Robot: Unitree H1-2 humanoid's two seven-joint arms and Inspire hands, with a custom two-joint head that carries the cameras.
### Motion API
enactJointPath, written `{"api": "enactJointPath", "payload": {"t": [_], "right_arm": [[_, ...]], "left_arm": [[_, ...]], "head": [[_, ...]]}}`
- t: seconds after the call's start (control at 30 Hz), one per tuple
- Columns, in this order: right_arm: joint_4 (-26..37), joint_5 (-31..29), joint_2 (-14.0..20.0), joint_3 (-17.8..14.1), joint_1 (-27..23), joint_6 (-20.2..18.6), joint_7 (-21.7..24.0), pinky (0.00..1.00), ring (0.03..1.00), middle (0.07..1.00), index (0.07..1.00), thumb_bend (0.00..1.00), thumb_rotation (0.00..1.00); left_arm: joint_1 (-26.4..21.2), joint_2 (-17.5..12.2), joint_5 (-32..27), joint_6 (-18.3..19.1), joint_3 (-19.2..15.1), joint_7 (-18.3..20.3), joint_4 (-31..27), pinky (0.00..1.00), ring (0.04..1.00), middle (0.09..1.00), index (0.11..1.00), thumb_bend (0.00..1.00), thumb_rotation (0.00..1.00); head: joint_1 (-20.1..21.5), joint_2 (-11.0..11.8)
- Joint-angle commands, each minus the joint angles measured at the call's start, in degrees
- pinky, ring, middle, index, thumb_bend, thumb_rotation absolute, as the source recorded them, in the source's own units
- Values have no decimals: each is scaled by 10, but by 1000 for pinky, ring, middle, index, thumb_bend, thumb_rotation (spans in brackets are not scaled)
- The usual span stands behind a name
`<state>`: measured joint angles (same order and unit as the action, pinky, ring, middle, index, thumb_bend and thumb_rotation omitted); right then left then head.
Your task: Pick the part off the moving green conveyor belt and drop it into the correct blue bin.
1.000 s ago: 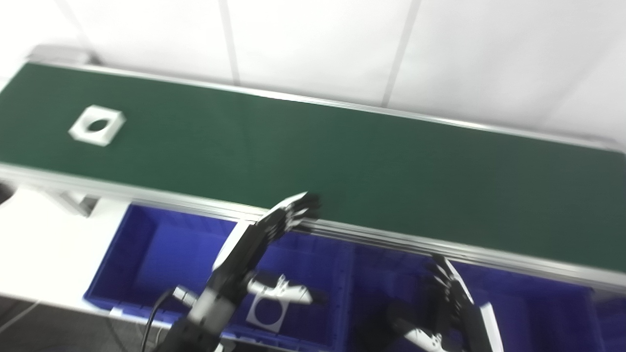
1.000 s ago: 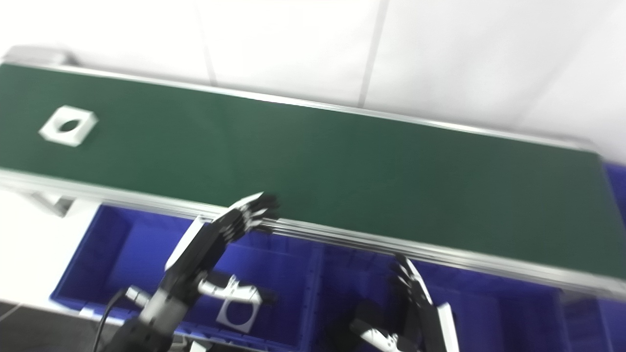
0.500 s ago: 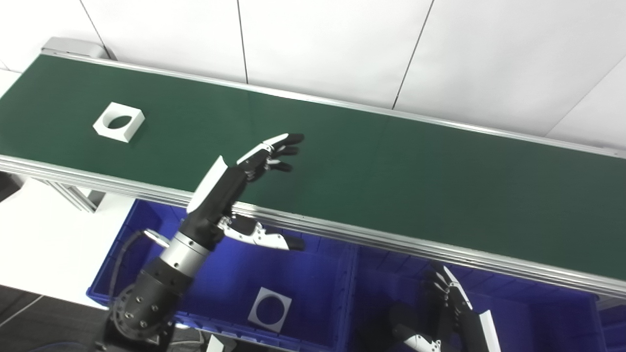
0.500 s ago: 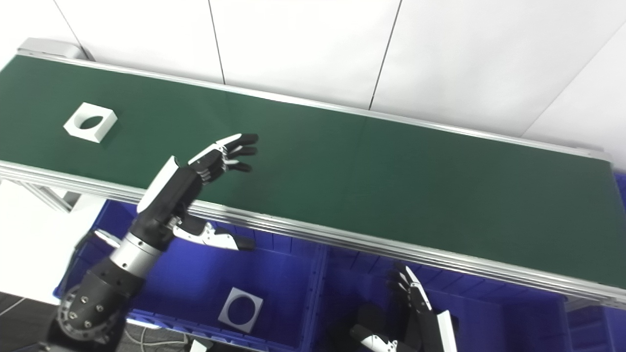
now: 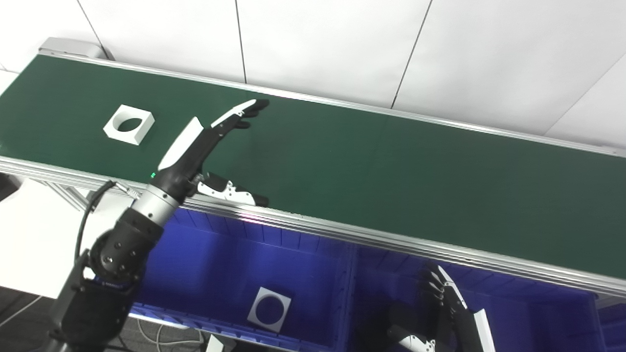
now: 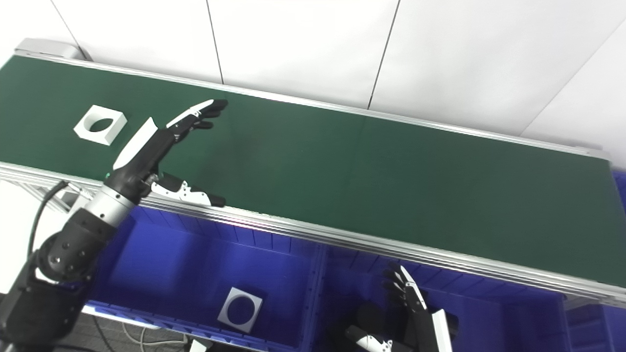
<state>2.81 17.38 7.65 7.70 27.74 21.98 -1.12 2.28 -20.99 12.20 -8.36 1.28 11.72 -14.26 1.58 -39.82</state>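
Note:
A white square part with a round hole [image 5: 129, 124] lies on the green conveyor belt [image 5: 371, 161] near its left end. My left hand [image 5: 205, 142] is open above the belt, just right of the part, fingers stretched toward the far edge and thumb spread toward the near rail. It holds nothing. My right hand [image 5: 447, 318] is open and low over the blue bin [image 5: 528, 318] at the bottom right. A similar white square part [image 5: 268, 309] lies in the left blue bin [image 5: 205, 274].
The belt's near aluminium rail [image 5: 391, 239] runs between the belt and the bins. A white wall stands behind the belt. A white table surface [image 5: 29, 230] lies at the left, with a cable [image 5: 90, 205] at my left arm.
My left hand rose from over the left bin and reached left and farther across the belt. The part on the belt moved right toward it. The camera shifted. My right hand stayed low.

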Motion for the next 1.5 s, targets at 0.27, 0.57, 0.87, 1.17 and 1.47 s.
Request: {"api": "enactJointPath", "payload": {"t": [0.27, 0.57, 0.87, 1.17, 1.47], "right_arm": [[9, -2, -7, -1, -1, 16, -8, 733, 793, 849, 896, 836, 405], [-2, 4, -11, -2, -4, 24, -12, 719, 785, 842, 891, 840, 399], [-34, -18, 4, -1, -12, 48, -19, 731, 792, 848, 905, 810, 362], [-45, -29, 8, -1, -15, 47, -21, 789, 836, 881, 943, 749, 283], [-56, -36, 11, -3, -20, 47, -21, 825, 855, 887, 958, 731, 247]], "left_arm": [[-43, -8, 12, -58, -8, -17, 41, 830, 892, 911, 905, 820, 105], [-47, -8, 13, -68, -10, -20, 55, 830, 891, 908, 901, 818, 110], [-36, 21, 40, -39, 5, -23, 41, 840, 898, 922, 908, 809, 116], [-38, 40, 60, -50, 10, -33, 58, 824, 890, 923, 902, 819, 150], [-51, 39, 75, -36, 7, -40, 66, 843, 901, 929, 906, 812, 152]], "head": [[15, 7], [-3, 27], [-131, 76], [-174, 109], [-180, 115]]}}
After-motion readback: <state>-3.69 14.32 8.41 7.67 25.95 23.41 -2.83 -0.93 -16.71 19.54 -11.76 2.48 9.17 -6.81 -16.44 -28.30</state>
